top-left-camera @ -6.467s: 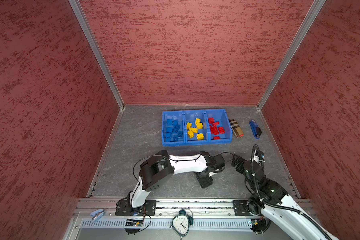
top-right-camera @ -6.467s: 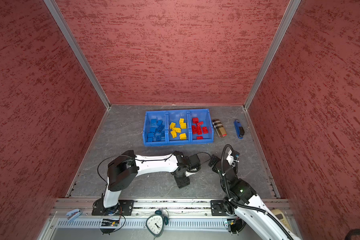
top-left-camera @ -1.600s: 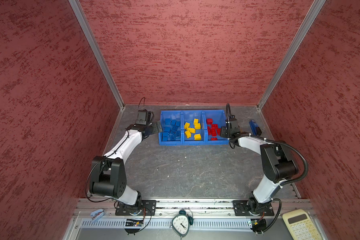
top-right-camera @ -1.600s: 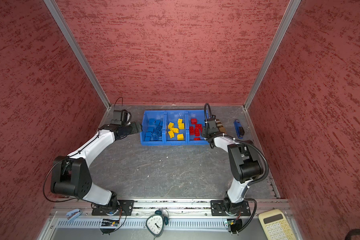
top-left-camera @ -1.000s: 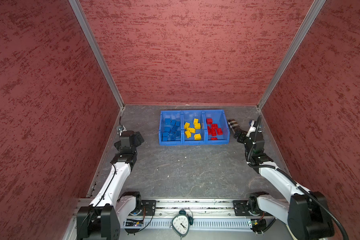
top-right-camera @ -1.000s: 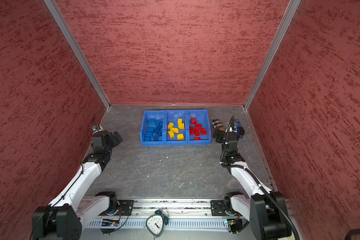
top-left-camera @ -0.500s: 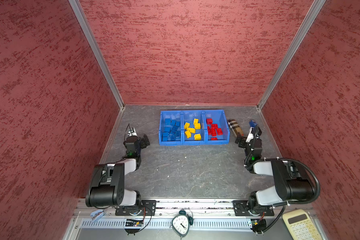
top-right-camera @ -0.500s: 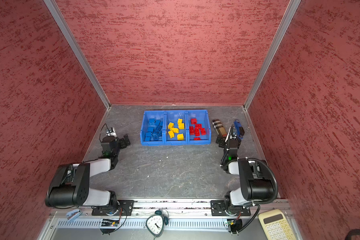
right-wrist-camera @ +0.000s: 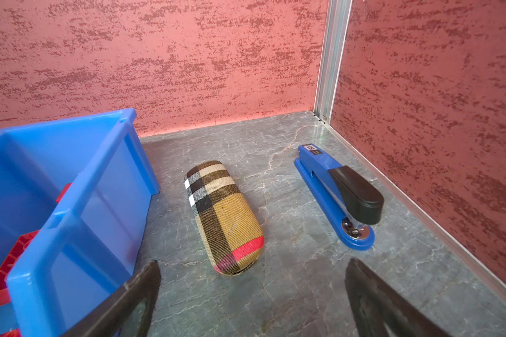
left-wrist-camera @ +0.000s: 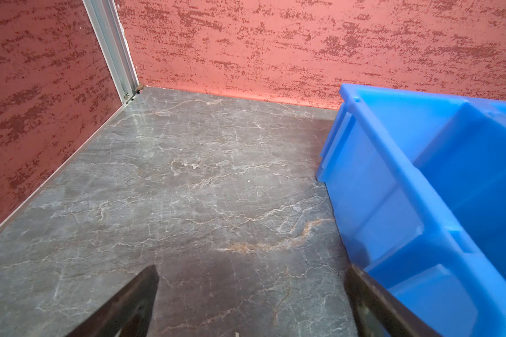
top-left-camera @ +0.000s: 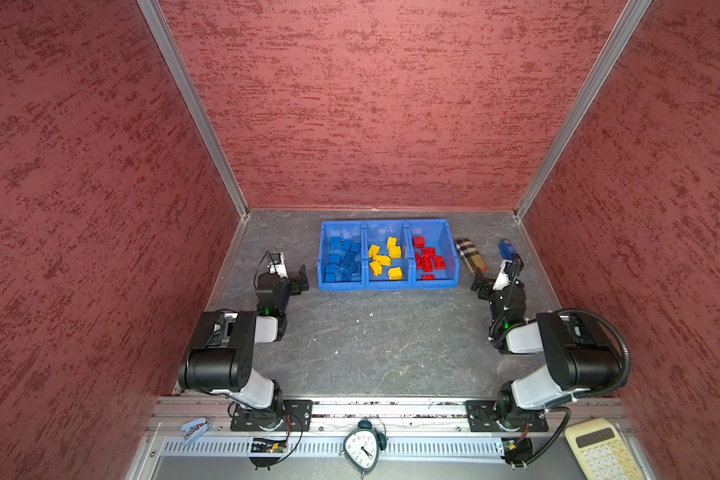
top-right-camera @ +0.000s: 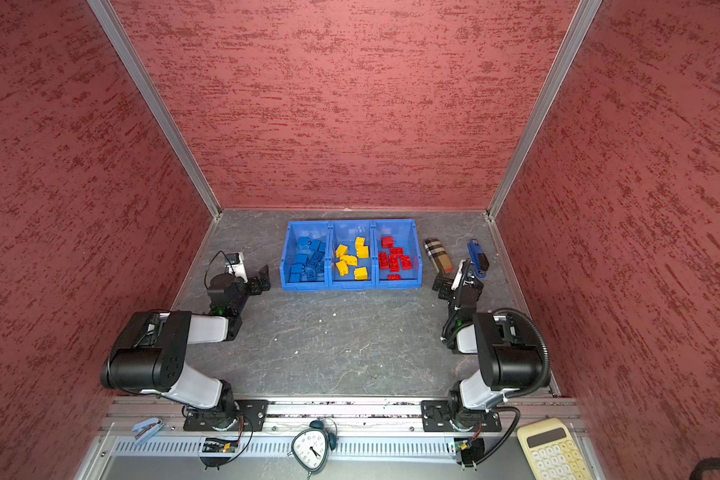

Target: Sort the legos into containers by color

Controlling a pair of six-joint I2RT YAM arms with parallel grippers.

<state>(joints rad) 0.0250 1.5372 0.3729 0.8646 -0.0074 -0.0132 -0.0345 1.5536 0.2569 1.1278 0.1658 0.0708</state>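
Left claw [top-left-camera: 299, 281] and right claw [top-left-camera: 480, 285] both stand spread wide and empty, low over the tabletop [top-left-camera: 371, 340]. In both top views they sit just off the left and right ends of the containers [top-left-camera: 387, 286] at centre frame. The legos [top-left-camera: 382, 261] lie inside: blue in the left bin, yellow in the middle, red in the right. None shows loose on the tabletop. They look light, rigid and slick, so they are best pinched across flat side walls rather than the studs.

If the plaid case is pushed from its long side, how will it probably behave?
The plaid glasses case has a rounded, long body lying flat, so it may roll a little rather than slide. Its woven cover looks rough, so probably not slippery. It holds its shape, so likely stiff.
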